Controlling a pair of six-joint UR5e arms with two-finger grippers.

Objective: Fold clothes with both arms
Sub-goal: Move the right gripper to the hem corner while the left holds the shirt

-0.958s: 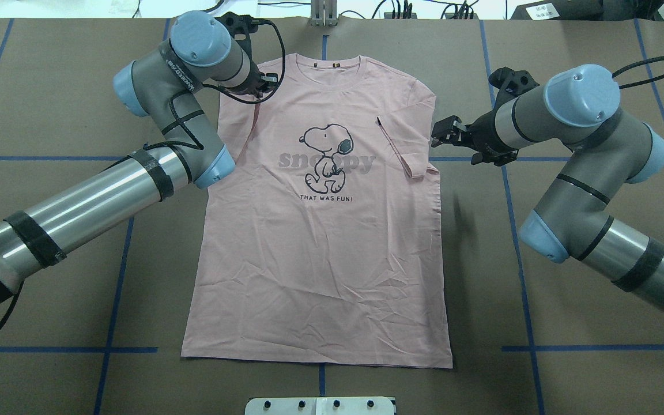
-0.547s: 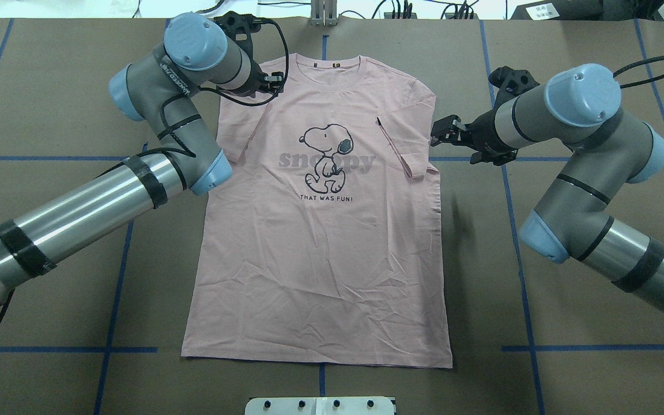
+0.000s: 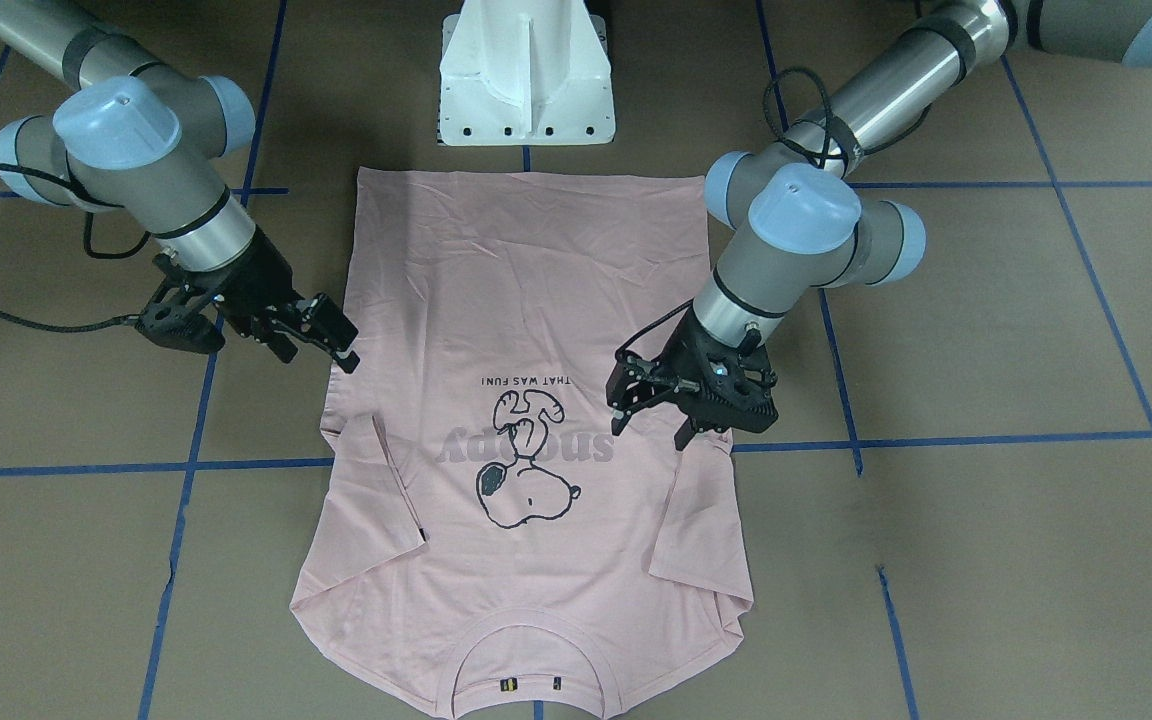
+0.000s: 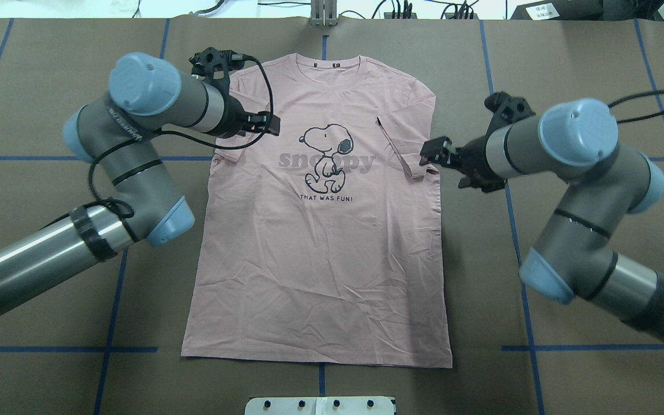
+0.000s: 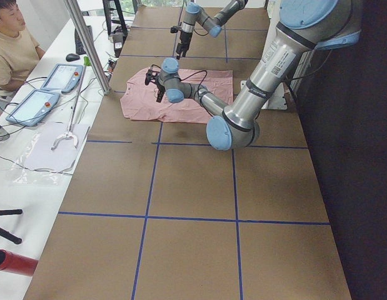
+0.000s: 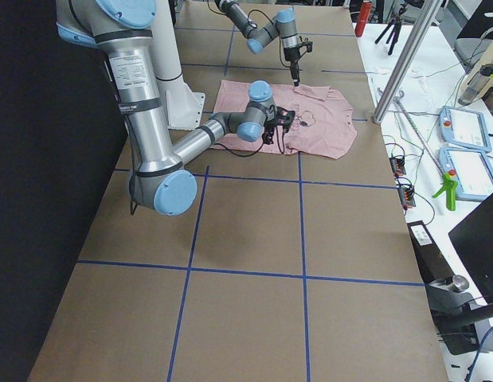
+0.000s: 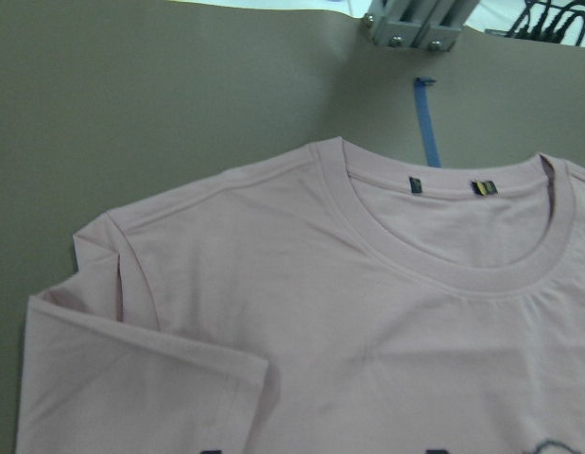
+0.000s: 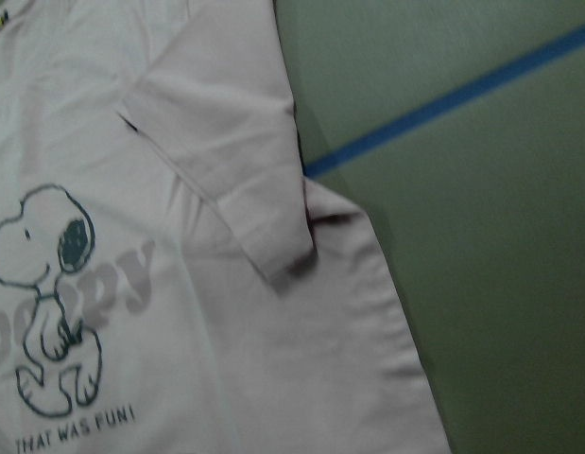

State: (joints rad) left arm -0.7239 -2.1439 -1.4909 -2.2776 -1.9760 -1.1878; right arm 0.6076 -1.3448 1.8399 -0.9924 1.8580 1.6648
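The pale pink T-shirt (image 4: 320,259) lies flat on the table with its cartoon dog print (image 4: 325,155) facing up and both sleeves folded inward. My left gripper (image 4: 273,124) is open and empty, hovering over the folded sleeve on its side; in the front view it is just above the shirt (image 3: 651,425). My right gripper (image 4: 431,153) is open and empty at the shirt's edge beside the other folded sleeve (image 4: 401,150), and shows in the front view (image 3: 336,340). The left wrist view shows the collar (image 7: 443,255). The right wrist view shows the folded sleeve (image 8: 226,170).
The white pedestal base (image 3: 526,80) stands at the shirt's hem end. Blue tape lines (image 4: 113,288) cross the brown table. A metal post (image 4: 323,11) stands past the collar. An operator (image 5: 12,50) sits with tablets (image 5: 30,103) beyond the far edge.
My left gripper moved from the shoulder near the collar back toward the robot, over the folded sleeve. My right gripper moved back toward the robot along the shirt's edge by the other sleeve.
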